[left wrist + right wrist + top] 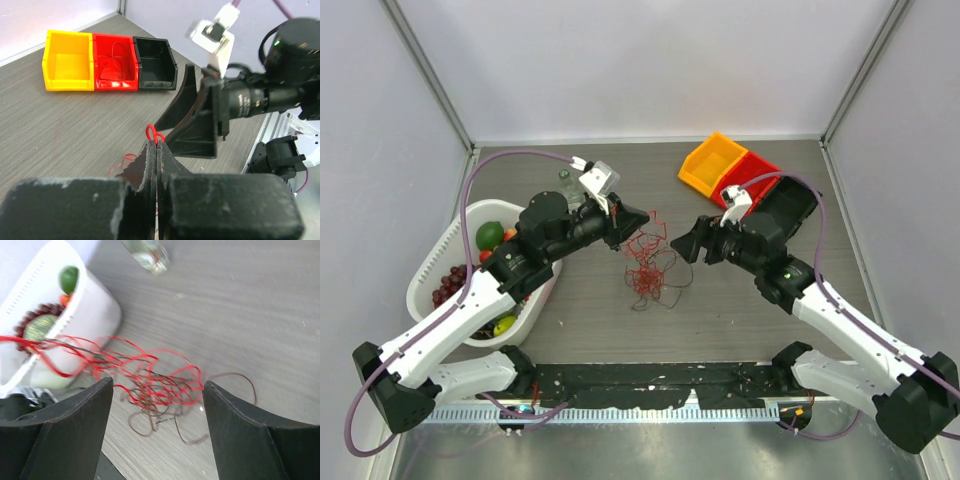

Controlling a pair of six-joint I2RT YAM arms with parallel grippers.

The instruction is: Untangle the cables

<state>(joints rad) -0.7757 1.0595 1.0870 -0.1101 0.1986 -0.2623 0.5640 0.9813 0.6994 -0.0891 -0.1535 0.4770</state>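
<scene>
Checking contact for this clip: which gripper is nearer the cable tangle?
Left. The left gripper pinches a red strand of the cables; the right gripper hangs open beside them.

Grey table (580, 325): cables (648, 268), white basket (426, 262), three bins (761, 171), clear jar (566, 183).

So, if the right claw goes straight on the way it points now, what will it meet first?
Most likely the cables, the red and brown tangle just ahead of the open right claw. Depth is unclear, so it might only brush the raised strands.
</scene>
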